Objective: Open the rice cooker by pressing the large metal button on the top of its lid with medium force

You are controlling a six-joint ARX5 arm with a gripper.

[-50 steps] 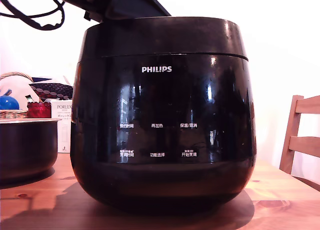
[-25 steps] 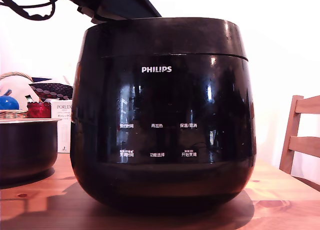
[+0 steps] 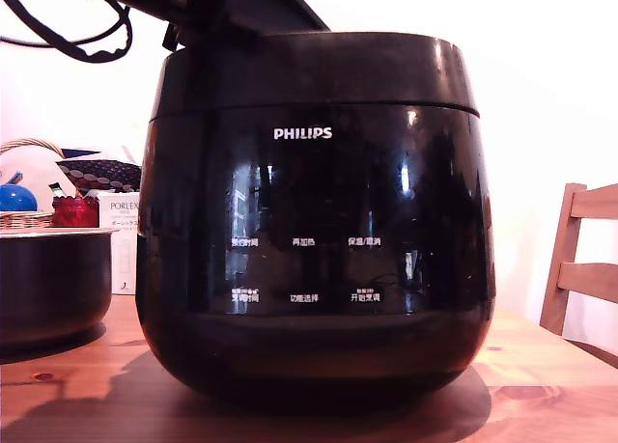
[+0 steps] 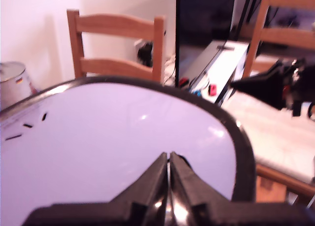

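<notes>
One rice cooker [image 3: 314, 231] is placed on the wooden counter [image 3: 541, 385], in the middle of the exterior view, and its lid [image 3: 314, 71] is seen shut on the body. Above the lid's left part in the exterior view, the gripper [image 4: 169, 163] is held low over the glossy top, with the jaws pressed together on nothing. A dark metal pot [image 3: 53, 284] is seen at the left, and a wooden chair [image 3: 579, 260] at the right.

Dark arm [image 3: 246, 7] slanting down from above, claw [image 4: 169, 159] fingers pressed together, tips meeting
</notes>
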